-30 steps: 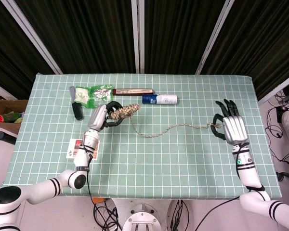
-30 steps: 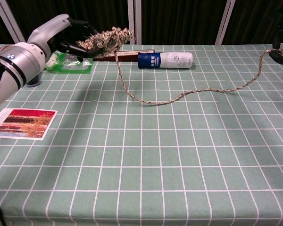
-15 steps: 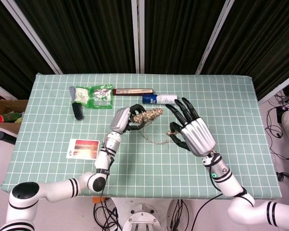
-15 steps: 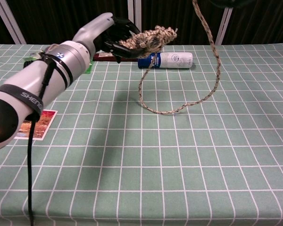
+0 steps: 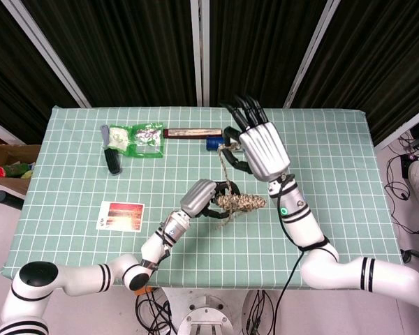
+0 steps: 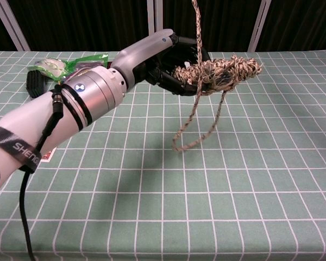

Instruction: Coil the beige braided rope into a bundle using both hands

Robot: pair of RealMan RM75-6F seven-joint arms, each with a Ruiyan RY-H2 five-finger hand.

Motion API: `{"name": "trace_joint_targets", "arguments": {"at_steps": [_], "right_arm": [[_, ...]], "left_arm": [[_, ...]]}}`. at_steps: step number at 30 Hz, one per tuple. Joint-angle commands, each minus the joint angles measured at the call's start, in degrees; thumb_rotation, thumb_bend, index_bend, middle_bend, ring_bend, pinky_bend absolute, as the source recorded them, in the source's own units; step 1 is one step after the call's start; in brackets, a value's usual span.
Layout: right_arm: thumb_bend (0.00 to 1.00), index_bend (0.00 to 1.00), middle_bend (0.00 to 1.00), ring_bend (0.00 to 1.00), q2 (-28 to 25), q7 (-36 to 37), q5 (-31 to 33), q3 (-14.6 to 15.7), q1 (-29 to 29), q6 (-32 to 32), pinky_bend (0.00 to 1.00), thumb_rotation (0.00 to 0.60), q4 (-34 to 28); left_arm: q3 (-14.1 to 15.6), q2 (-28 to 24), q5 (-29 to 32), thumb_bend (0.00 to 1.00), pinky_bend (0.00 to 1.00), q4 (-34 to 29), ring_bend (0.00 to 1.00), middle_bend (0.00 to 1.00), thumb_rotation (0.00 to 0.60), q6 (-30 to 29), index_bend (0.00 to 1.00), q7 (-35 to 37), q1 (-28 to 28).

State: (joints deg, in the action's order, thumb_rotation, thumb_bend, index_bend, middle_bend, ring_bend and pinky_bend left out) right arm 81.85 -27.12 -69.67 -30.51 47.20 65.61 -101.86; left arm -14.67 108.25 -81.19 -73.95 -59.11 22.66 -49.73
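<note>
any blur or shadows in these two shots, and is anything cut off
Head view: even light, sharp, only faint shadows on the green checked tablecloth. Chest view: the left hand gripping the beige braided rope bundle is sharp, the forearm looms large, a soft shadow lies beneath, and the rope runs off the top edge, so the right hand shows only in the head view.

Chest view: right hand out of frame; rope (image 6: 195,38) runs off the top edge. Head view: right hand (image 5: 260,145) covers most of the blue-capped bottle (image 5: 211,143). Picture card (image 6: 46,155) mostly hidden behind the left arm
</note>
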Motion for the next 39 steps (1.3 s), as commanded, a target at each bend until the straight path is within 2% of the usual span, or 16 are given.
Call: {"name": "trace_joint_targets", "arguments": {"at_steps": [1, 2, 6, 9, 16, 22, 24, 29, 37, 39], "right_arm": [[0.53, 0.88, 0.16, 0.0, 0.9, 0.2, 4.2, -1.2, 1.5, -0.3, 0.0, 0.6, 3.7], [0.53, 0.88, 0.16, 0.0, 0.9, 0.6, 4.6, -1.1, 1.4, -0.2, 0.0, 0.6, 4.1], [0.53, 0.88, 0.16, 0.0, 0.5, 4.2, 6.3, 0.2, 0.0, 0.2, 0.0, 0.6, 6.9], [0.53, 0.88, 0.16, 0.0, -0.1, 6.8, 6.3, 1.6, -1.3, 0.6, 0.0, 0.6, 8.5], [0.53, 0.89, 0.15, 0.0, -1.8, 11.9, 0.7, 7.0, -6.5, 5.4, 0.0, 0.6, 10.6], [0.53, 0.9, 0.14, 0.0, -1.0, 18.1, -4.8, 12.6, -12.2, 11.3, 0.0, 0.6, 12.5], [0.53, 0.9, 0.14, 0.0, -0.4, 19.8, -6.7, 14.8, -14.2, 13.3, 0.0, 0.6, 13.9], [0.54, 0.91, 0.14, 0.0, 1.6, 23.3, -11.0, 18.6, -18.0, 17.8, 0.0, 0.6, 17.3], [0.55, 0.91, 0.14, 0.0, 4.9, 24.8, -17.5, 22.7, -21.5, 23.3, 0.0, 0.6, 21.9], [0.56, 0.92, 0.14, 0.0, 5.1, 25.5, -18.6, 23.5, -22.1, 23.9, 0.0, 0.6, 21.8]], "left_arm": [[5.3, -3.6, -8.5, 0.44, 0.61, -0.4, 0.6, 0.74, 0.6, -2.2, 0.75, 13.8, 0.0], [5.6, -3.9, -9.1, 0.44, 0.61, -0.5, 0.6, 0.74, 0.6, -2.4, 0.75, 15.6, 0.1], [8.2, -6.4, -12.4, 0.44, 0.61, -1.1, 0.6, 0.74, 0.6, -4.3, 0.75, 31.2, 0.1], [9.3, -7.1, -14.1, 0.44, 0.61, 0.7, 0.6, 0.74, 0.6, -6.7, 0.75, 40.9, 0.3], [8.2, -7.0, -11.7, 0.45, 0.62, 4.0, 0.61, 0.75, 0.6, -13.2, 0.76, 58.9, 3.3], [6.2, -8.1, -8.7, 0.45, 0.62, 3.6, 0.62, 0.76, 0.6, -15.9, 0.77, 68.1, 5.7], [5.2, -8.7, -7.3, 0.45, 0.62, 3.2, 0.62, 0.76, 0.6, -16.2, 0.77, 69.6, 6.4], [2.7, -9.8, -3.7, 0.45, 0.62, 1.7, 0.62, 0.76, 0.6, -15.9, 0.77, 67.7, 7.7], [-0.9, -10.6, 2.2, 0.45, 0.62, -1.5, 0.62, 0.76, 0.6, -15.3, 0.77, 58.1, 10.0], [-1.5, -11.2, 2.7, 0.45, 0.62, -2.5, 0.62, 0.76, 0.6, -14.7, 0.77, 58.1, 10.4]]}}
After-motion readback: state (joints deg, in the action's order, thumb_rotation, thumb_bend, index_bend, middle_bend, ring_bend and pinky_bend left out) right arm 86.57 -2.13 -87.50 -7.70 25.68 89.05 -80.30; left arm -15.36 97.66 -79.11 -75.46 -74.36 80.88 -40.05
